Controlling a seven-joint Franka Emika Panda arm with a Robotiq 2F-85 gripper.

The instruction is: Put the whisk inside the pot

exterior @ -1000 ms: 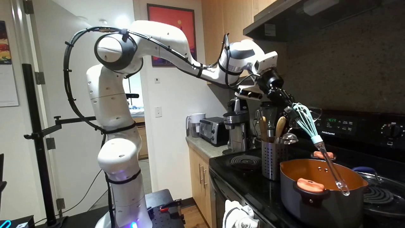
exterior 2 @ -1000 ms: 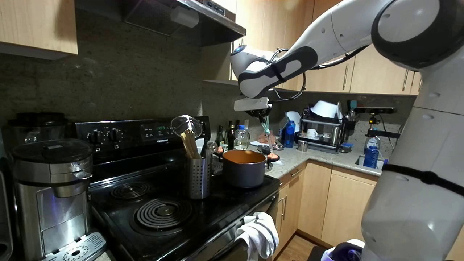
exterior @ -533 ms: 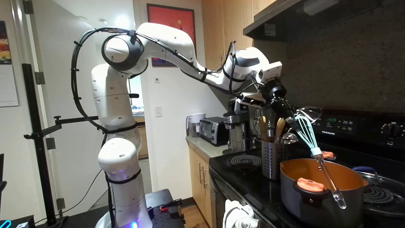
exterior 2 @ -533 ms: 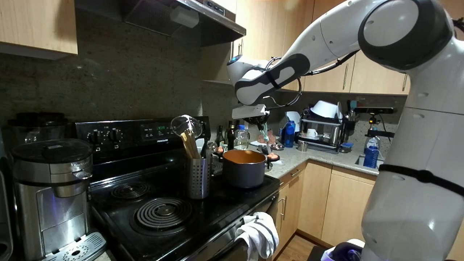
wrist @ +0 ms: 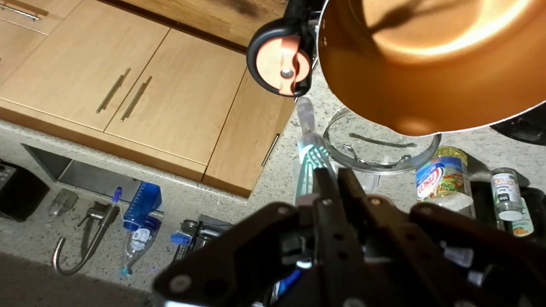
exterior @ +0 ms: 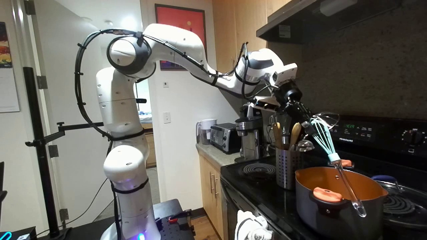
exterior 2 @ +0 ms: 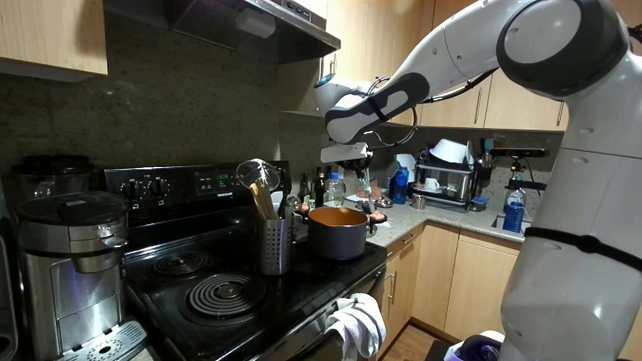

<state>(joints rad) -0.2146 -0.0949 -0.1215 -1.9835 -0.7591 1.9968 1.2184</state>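
Nearest in an exterior view, at the right of the frame, the whisk [exterior: 333,157] is slanting downward, its teal wires uppermost and its clear handle lowermost. The handle's end is crossing in front of the outer side of the pot [exterior: 310,216], so the whisk is hanging outside it; in the wrist view its tip is showing just beside an orange-topped side handle [wrist: 279,64]. Whether the two are touching cannot be told. The pot, grey outside and copper-coloured within, is standing upright on the black stove [exterior: 263,193] at the lower right, with a white towel [exterior: 252,228] hanging at the bottom edge. The end effector [exterior: 311,126], right of centre, is gripping the whisk by its wires, jaws close together. Beyond, a perforated steel canister [exterior: 289,170] is holding wooden utensils [exterior: 295,135]. Farther back, a coffee machine [exterior: 249,133] and a toaster oven [exterior: 226,137] are standing on the counter [exterior: 218,158], while a framed picture [exterior: 180,16] is hanging at upper centre.
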